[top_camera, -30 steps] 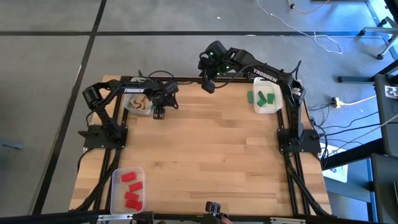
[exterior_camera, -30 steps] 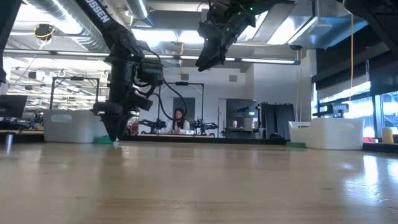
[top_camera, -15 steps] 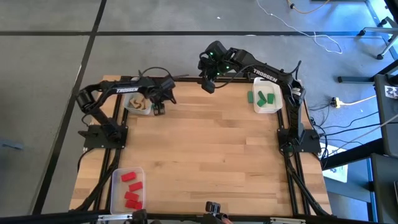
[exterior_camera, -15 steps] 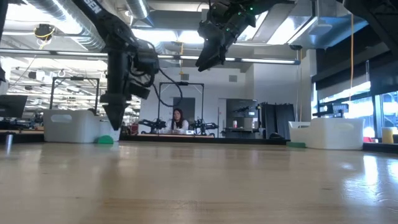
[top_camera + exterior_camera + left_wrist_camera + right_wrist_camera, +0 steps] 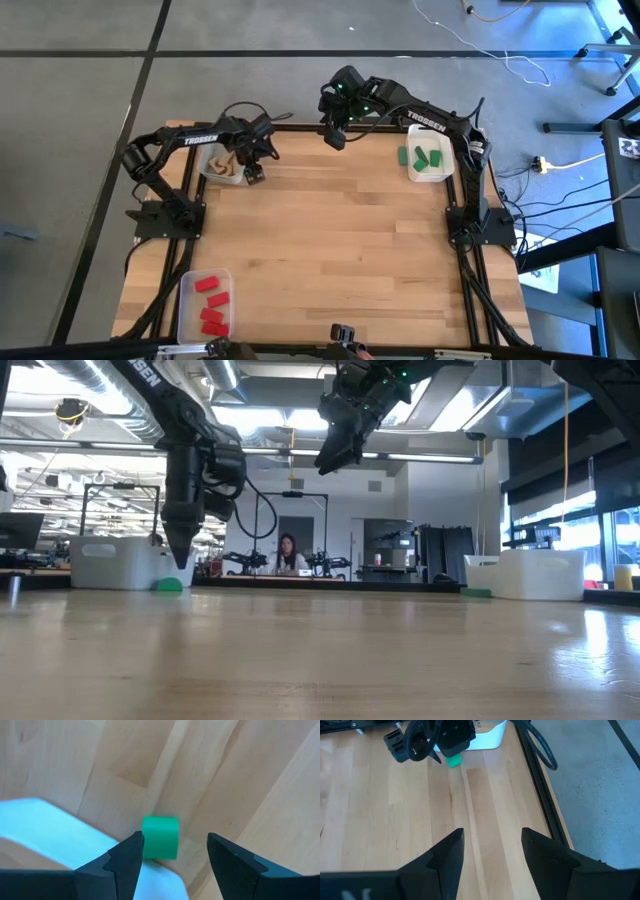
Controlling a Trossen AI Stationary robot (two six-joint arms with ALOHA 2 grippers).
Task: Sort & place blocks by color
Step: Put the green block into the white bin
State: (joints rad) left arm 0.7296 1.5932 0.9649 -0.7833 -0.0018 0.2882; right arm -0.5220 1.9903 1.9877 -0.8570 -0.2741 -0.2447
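Green block [image 5: 160, 837]: I see it on the bench [image 5: 330, 250], beside the wood-block bin [image 5: 222, 166].
Left pincer [image 5: 172, 851]: half open, empty, directly above the block, not touching.

Overhead, table-level, 2 wrist cams

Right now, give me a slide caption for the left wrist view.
Open left gripper hovering over a green block on the wooden table, beside a clear bin.
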